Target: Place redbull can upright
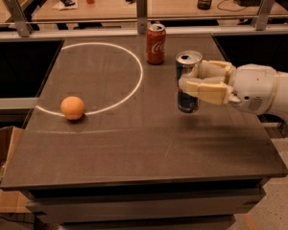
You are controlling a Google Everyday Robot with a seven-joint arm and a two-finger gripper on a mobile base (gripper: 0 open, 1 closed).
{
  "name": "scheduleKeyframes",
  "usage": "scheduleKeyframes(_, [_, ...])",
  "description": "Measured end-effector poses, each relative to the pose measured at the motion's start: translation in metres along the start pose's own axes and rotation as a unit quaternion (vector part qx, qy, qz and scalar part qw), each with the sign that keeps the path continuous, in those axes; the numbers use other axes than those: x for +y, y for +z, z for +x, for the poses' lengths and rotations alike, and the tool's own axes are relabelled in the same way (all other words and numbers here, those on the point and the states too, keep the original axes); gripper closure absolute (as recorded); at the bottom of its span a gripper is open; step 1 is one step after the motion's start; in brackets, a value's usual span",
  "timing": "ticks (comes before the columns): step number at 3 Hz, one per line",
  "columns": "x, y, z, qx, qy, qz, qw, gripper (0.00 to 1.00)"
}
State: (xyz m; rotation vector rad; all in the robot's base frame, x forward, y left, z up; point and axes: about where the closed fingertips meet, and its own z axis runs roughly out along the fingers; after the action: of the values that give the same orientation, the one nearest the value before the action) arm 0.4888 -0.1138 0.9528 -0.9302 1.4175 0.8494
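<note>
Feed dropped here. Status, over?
Gripper shut on redbull can, over table. Can upright, touchdown unclear. Coke can behind it, orange far left, both apart.

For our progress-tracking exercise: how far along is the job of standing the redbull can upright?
Done: the redbull can is gripped and upright. In hand: the claw, reaching in from the right, holds it low over the table; whether its base touches is unclear. Left: set it down, let go.
</note>
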Motion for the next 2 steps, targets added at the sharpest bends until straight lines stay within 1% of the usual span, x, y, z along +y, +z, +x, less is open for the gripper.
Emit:
scheduleKeyframes(1, [0.0050,-0.0107,0.0114,-0.034,0.018,0.018,0.9991,1.00])
scheduleKeyframes(2, [0.0105,-0.0165,0.0202,-0.050,0.025,0.016,0.9983,1.00])
